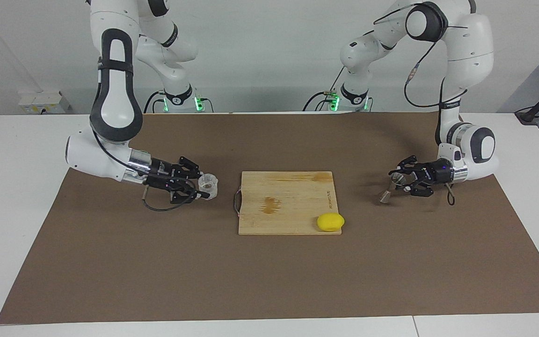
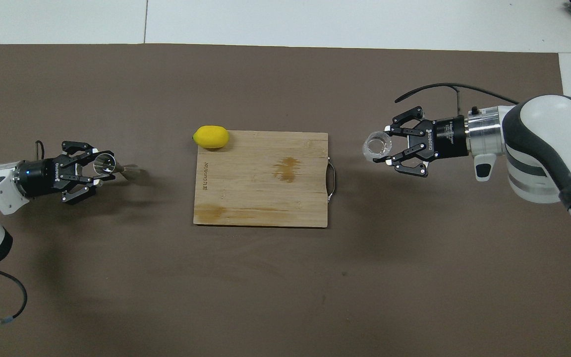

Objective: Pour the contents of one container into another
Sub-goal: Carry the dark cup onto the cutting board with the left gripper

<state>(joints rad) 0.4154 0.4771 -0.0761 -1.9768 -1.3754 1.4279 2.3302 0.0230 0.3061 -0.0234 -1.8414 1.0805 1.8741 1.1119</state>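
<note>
The clear glass cup (image 1: 208,185) (image 2: 377,147) sits between the fingers of my right gripper (image 1: 201,186) (image 2: 388,146), low over the brown mat toward the right arm's end, beside the cutting board. My right gripper is shut on it. The silver jigger (image 1: 389,188) (image 2: 105,164) is toward the left arm's end of the mat, tilted, its foot well above the mat. My left gripper (image 1: 398,182) (image 2: 102,167) is shut on its upper cone. I cannot tell what the cup holds.
A wooden cutting board (image 1: 288,187) (image 2: 260,198) with a metal handle lies mid-table between the two grippers. A yellow lemon (image 1: 330,222) (image 2: 210,137) rests on the board's corner farthest from the robots, toward the left arm's end. A brown mat (image 1: 157,271) covers the table.
</note>
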